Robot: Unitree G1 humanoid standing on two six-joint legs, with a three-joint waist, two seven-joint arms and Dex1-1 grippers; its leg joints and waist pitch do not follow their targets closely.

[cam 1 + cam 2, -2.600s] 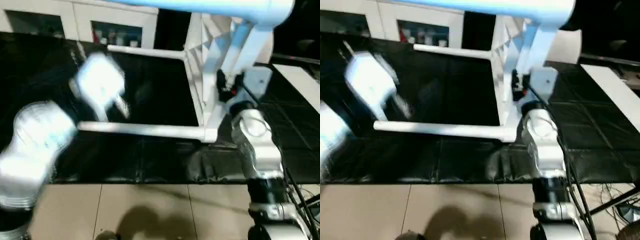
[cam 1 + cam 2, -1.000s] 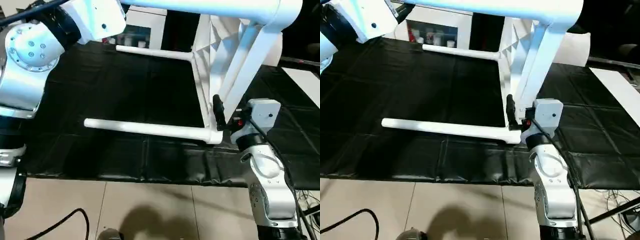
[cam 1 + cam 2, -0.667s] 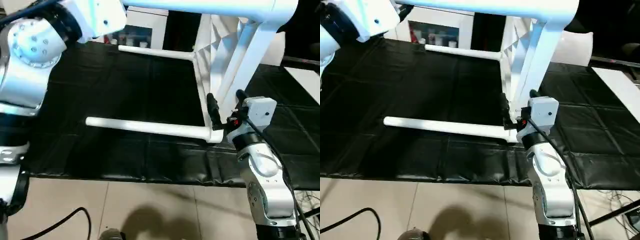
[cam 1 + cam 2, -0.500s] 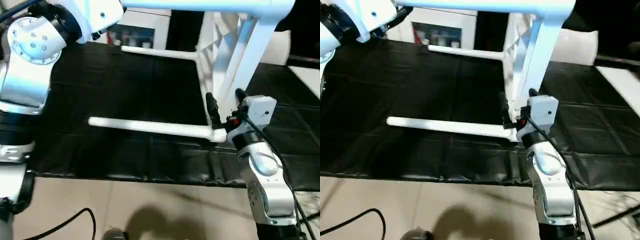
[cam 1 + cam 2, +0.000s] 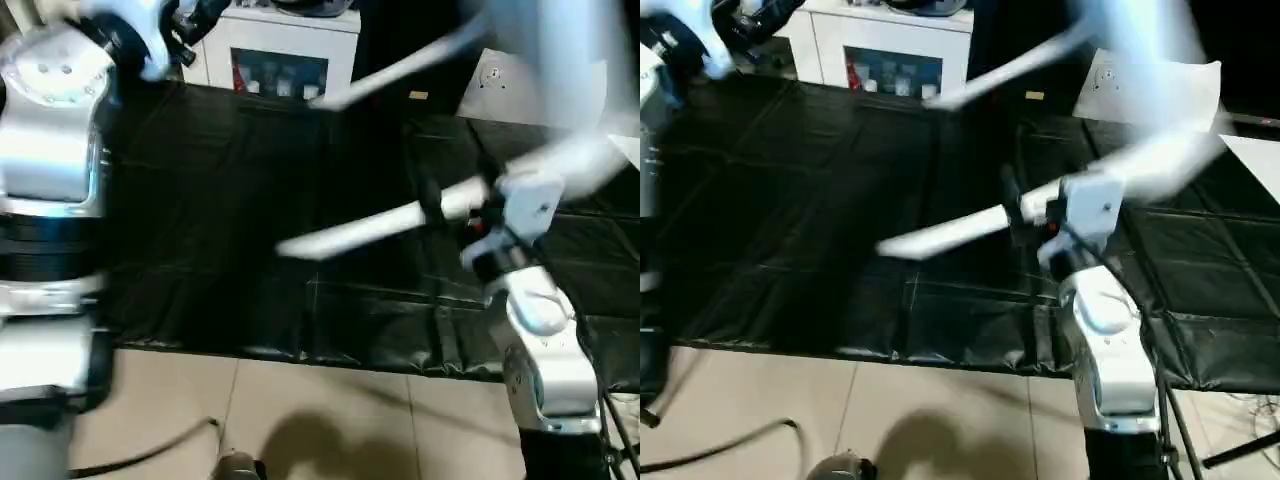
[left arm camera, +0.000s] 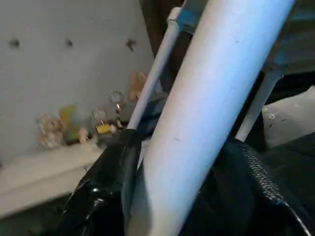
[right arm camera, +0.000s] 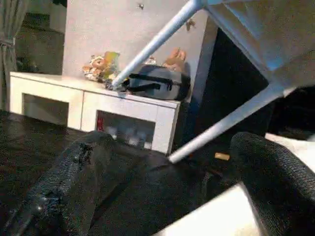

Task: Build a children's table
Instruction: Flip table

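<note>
The children's table (image 5: pixel 560 70) is white, smooth plastic. It hangs tipped on its side above the black mat (image 5: pixel 220 220), on the robot's right. Its underside (image 7: pixel 256 24) has thin ribs that cross it at a slant. Its legs are long, round tubes that get thinner toward the ends.

The left hand (image 6: pixel 182 162) is squeezed around the held leg (image 6: pixel 216 73). A black, bumpy finger (image 6: pixel 110 167) sits on each side of the tube and touches it.

The right hand (image 7: pixel 172 167) is spread wide. Its fingers (image 7: pixel 78 167) are black and rough like a net. The near leg (image 5: pixel 350 228) runs across just by this hand and pokes out toward the left. I cannot tell if the fingers touch it. The far leg (image 5: pixel 400 65) slants up behind it.

The mat is shiny and wrinkly, with fold lines like squares. Its front edge drops to a pale tile floor (image 5: pixel 330 410). The left half of the mat gives open room. A white cabinet (image 5: pixel 280 50) stands at the back edge, with a dark bag (image 7: pixel 155 83) on top.
</note>
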